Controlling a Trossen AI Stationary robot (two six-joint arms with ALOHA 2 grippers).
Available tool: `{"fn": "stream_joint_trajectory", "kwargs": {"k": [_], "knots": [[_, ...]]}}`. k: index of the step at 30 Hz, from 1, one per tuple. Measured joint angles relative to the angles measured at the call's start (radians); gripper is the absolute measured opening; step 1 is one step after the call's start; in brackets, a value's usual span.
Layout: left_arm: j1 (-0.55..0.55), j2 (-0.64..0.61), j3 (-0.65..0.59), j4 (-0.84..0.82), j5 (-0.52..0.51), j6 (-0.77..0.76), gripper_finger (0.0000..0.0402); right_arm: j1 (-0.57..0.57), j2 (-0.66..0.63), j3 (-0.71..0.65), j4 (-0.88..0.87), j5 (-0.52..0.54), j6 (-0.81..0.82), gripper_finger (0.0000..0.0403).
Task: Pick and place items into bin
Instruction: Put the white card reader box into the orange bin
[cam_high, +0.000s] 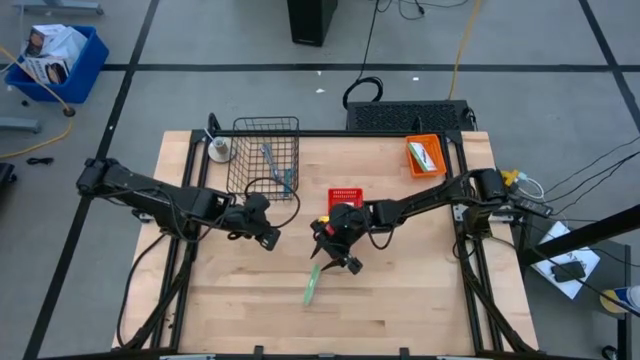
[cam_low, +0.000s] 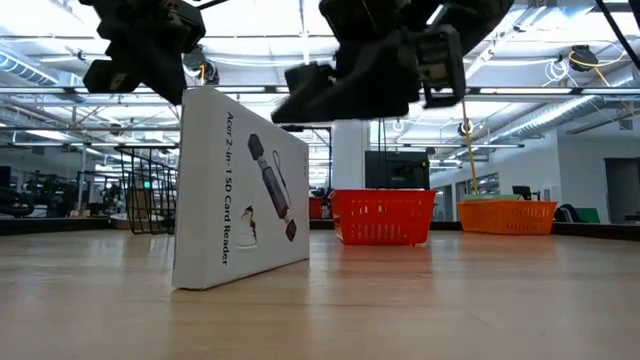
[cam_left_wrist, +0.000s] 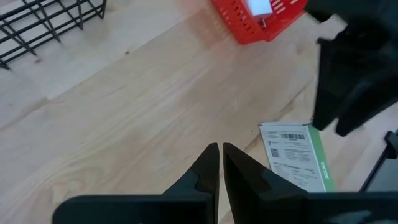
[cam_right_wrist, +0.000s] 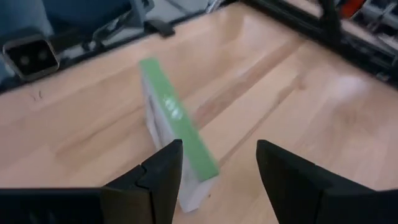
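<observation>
A flat white card-reader box (cam_low: 240, 190) with a green side (cam_right_wrist: 177, 124) stands upright on one narrow edge on the table (cam_high: 420, 300). In the high view it shows as a green strip (cam_high: 313, 283). My right gripper (cam_right_wrist: 217, 180) is open and hangs just above and behind the box (cam_high: 335, 252), its fingers apart from it. My left gripper (cam_left_wrist: 219, 163) is shut and hovers over bare wood to the box's left (cam_high: 268, 237). The box's barcode face (cam_left_wrist: 289, 155) shows in the left wrist view.
A black wire basket (cam_high: 265, 150) at the far left holds a grey-blue thing (cam_high: 274, 165). A small red basket (cam_high: 345, 197) sits behind my right gripper with a white packet (cam_left_wrist: 261, 6) in it. An orange bin (cam_high: 424, 156) at the far right holds a white and green packet.
</observation>
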Motion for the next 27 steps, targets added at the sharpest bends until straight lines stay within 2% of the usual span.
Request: {"fn": "stream_joint_trajectory", "kwargs": {"k": [7,11,14,17,19,20,23,27], "knots": [[0.0,0.0,0.0,0.006,-0.001,0.002,0.0026,0.033,0.059,0.018,-0.046,0.003,-0.052,0.0199],[0.0,0.0,0.0,0.006,-0.001,-0.001,0.0026,0.06,0.11,0.077,-0.049,0.038,-0.067,0.0195],[0.0,0.0,0.0,0.003,-0.001,-0.006,0.0026,0.071,0.136,0.12,-0.118,0.058,-0.084,0.0168],[0.0,0.0,0.0,0.002,-0.001,0.003,0.0026,0.076,0.131,0.136,-0.176,0.094,-0.068,0.0103],[0.0,0.0,0.0,0.002,-0.001,0.006,0.0026,0.077,0.11,0.147,-0.248,0.119,-0.029,0.0042],[0.0,0.0,0.0,0.002,-0.002,0.012,0.0026,0.077,0.094,0.149,-0.297,0.131,-0.009,0.0032],[0.0,0.0,0.0,0.002,-0.003,0.029,0.0026,0.072,0.02,0.152,-0.39,0.184,0.122,0.0033],[0.002,0.0,0.0,0.003,-0.01,0.034,0.0026,0.056,-0.122,0.154,-0.418,0.233,0.338,0.0033]]}}
